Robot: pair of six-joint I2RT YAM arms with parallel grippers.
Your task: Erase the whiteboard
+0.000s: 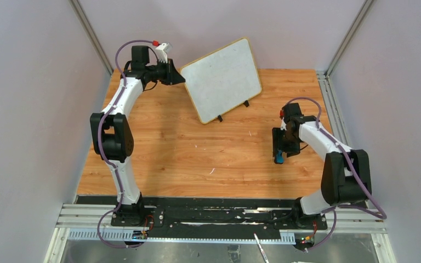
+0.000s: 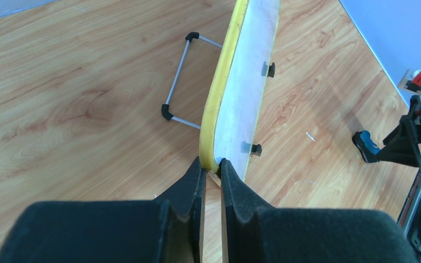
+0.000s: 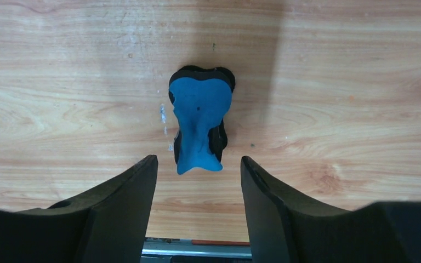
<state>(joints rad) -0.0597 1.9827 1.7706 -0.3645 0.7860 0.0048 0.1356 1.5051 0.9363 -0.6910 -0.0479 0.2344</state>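
Pinching a corner of the board in my left claw, I see the eraser from above just ahead of my spread right claw, board far left.

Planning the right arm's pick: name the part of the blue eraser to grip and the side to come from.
Take the blue eraser at its narrow waist, below the wide lobed end, one finger on each long side. Come straight down from above: it appears to lie flat on the table, long axis running away from the right gripper, whose open jaws straddle its near end.
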